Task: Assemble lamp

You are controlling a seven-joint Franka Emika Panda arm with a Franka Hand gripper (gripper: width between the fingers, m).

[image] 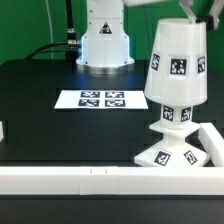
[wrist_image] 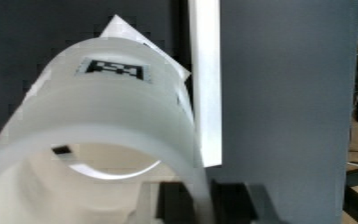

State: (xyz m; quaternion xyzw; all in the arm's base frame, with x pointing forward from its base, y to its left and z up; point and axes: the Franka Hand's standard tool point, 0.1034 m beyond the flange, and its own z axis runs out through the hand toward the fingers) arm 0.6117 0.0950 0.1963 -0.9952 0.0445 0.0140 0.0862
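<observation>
The shade (image: pixel 178 66) hangs at the right of the exterior frame, held over the bulb (image: pixel 173 115) on the base (image: pixel 172 152), close to the border wall (image: pixel 70 180) on the black bench (image: pixel 40 95). The tool (wrist_image: pixel 197 203) grips the shade's rim, fingers pressed on it. This looks like the final fitting; next, I'd judge, it must lower the shade, let go and lift straight off.

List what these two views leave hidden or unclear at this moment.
- Hand: exterior view, cut off by the top edge above the shade; open or shut unclear.
- Hand: wrist view, only dark blurred finger stubs at the edge; grip on the shade not visible.
- Bulb: both views, shade covers its upper part; seating unknown.
- Base: exterior view, its front sits behind the white wall.
</observation>
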